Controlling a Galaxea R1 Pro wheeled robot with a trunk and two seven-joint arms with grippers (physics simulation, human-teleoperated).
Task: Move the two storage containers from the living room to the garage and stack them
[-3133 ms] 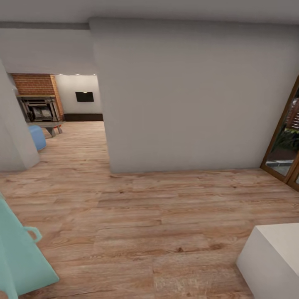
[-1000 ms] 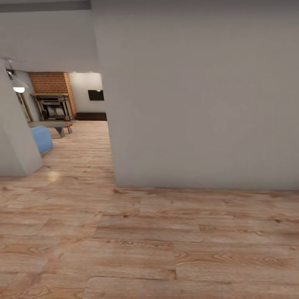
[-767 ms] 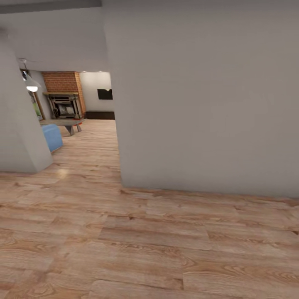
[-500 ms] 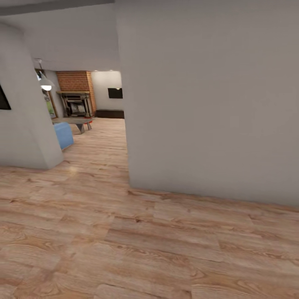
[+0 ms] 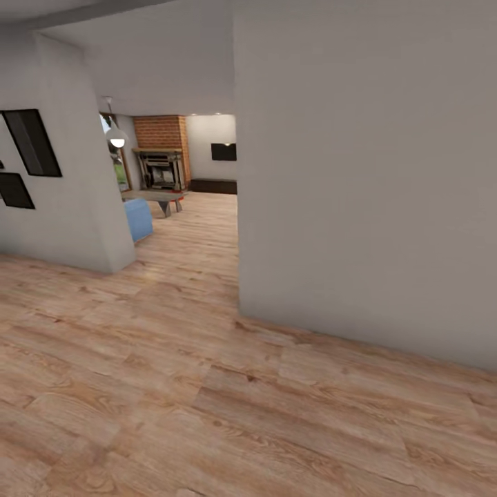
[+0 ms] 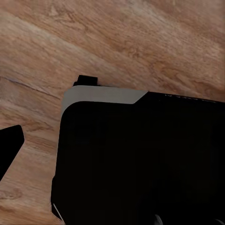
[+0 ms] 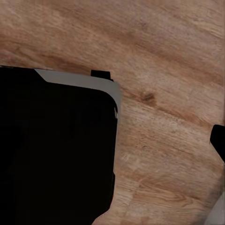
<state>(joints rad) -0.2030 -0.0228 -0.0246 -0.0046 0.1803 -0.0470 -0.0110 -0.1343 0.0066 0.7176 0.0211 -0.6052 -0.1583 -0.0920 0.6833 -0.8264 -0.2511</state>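
Through the gap between a grey wall [image 5: 359,179] and a corner wall bearing dark frames [image 5: 31,141], the head view looks far ahead into the living room [image 5: 186,179], with its brick fireplace [image 5: 162,162], blue sofa [image 5: 138,218] and low counter [image 5: 155,197]. A small red patch by the right end of a grey table may be a storage container, too small to tell. The wrist views look down on light wood planks [image 7: 159,140] past a black robot body [image 6: 140,159]; whether either hand is spread or closed, I cannot tell.
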